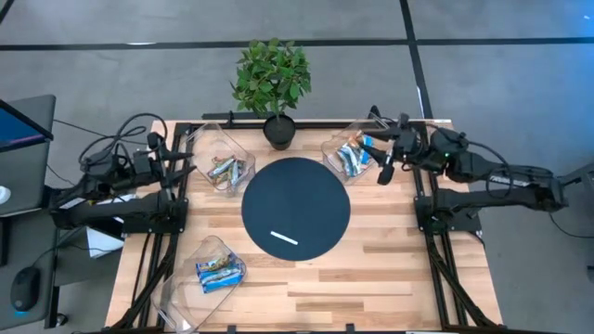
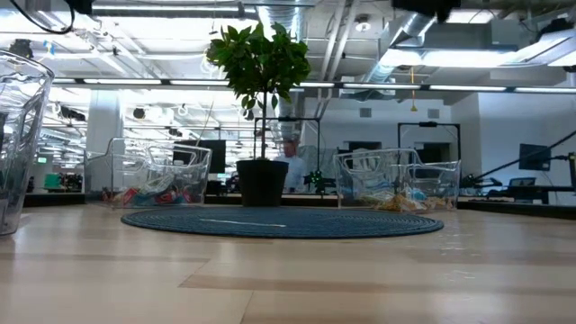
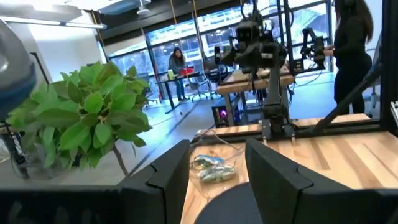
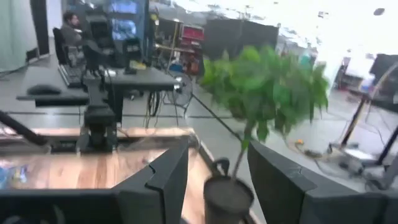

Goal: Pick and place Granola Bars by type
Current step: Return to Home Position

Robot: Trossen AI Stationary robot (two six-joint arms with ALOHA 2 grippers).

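The granola bars lie in three clear bins. Mixed brownish ones [image 1: 228, 170] fill the far-left bin, blue and orange ones [image 1: 353, 158] the far-right bin, and blue-and-white ones [image 1: 220, 270] the near-left bin. My left gripper [image 1: 184, 165] hovers open at the far-left bin's left side; in the left wrist view, bars [image 3: 214, 169] show beyond its open gripper [image 3: 217, 180]. My right gripper [image 1: 383, 165] is open, raised by the far-right bin's right side, and holds nothing [image 4: 217, 180]. A thin white strip [image 1: 284, 237] lies on the round dark mat [image 1: 297, 199].
A potted plant [image 1: 276, 85] stands at the table's far edge between the two far bins, straight ahead of the right gripper in the right wrist view [image 4: 227, 194]. Bare wood [image 1: 399, 269] lies to the near right. People sit and stand in the room behind.
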